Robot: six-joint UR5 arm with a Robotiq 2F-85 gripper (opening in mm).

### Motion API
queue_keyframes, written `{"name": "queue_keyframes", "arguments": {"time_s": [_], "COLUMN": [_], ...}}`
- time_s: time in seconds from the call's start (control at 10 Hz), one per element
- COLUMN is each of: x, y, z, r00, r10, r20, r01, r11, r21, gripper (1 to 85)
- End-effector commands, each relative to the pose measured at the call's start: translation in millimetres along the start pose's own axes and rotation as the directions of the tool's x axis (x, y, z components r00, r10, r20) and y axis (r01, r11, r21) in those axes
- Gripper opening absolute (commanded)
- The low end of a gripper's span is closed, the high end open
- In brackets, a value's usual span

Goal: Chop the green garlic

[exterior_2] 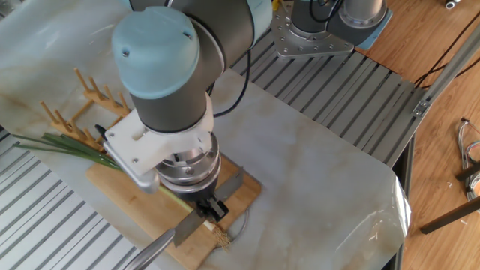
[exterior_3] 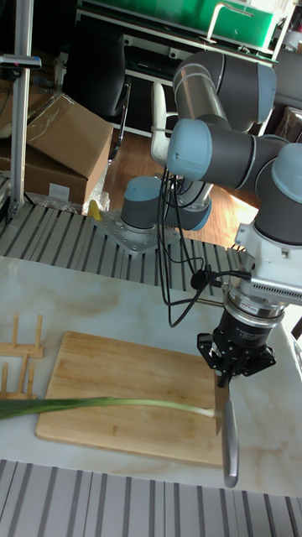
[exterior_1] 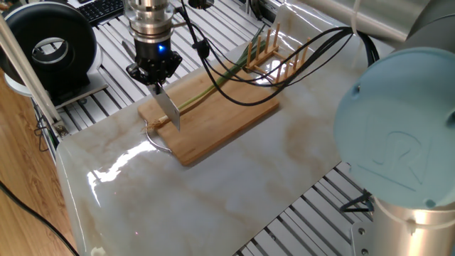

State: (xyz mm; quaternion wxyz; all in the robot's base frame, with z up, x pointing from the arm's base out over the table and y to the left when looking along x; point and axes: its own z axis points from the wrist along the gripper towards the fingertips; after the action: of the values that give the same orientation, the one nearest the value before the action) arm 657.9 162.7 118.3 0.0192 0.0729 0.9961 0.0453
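The green garlic [exterior_1: 206, 91] lies lengthwise on the wooden board [exterior_1: 227, 117], its pale end near the board's wire loop and its green leaves [exterior_2: 67, 145] trailing off toward the peg rack. My gripper [exterior_1: 158, 80] is shut on a knife [exterior_1: 169, 112] and hangs over the board's left end. The blade slants down and hangs above the stalk close to its pale tip. In the tall fixed view the gripper [exterior_3: 223, 379] stands right at the white end of the garlic [exterior_3: 109, 404], the knife [exterior_3: 226, 436] running toward the camera. My arm hides that end in the other fixed view.
A wooden peg rack [exterior_1: 274, 53] stands just past the board's far end, with black cables [exterior_1: 298, 50] looping over it. A black round device [exterior_1: 53, 46] sits at the back left. The board rests on a glossy marble top [exterior_1: 213, 192] edged by metal slats.
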Motion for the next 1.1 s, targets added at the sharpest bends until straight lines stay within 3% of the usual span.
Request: {"name": "queue_keyframes", "arguments": {"time_s": [0.0, 0.7, 1.0], "x": [-3.3, -9.1, -10.9], "y": [3.5, 10.5, 11.0], "z": [6.0, 18.6, 21.9], "r00": [1.0, 1.0, 0.999], "r10": [0.02, -0.019, -0.034], "r20": [0.005, 0.02, 0.024], "r01": [-0.02, 0.018, 0.033], "r11": [1.0, 0.999, 0.999], "r21": [-0.002, 0.043, 0.032], "gripper": [1.3, 1.3, 1.3]}}
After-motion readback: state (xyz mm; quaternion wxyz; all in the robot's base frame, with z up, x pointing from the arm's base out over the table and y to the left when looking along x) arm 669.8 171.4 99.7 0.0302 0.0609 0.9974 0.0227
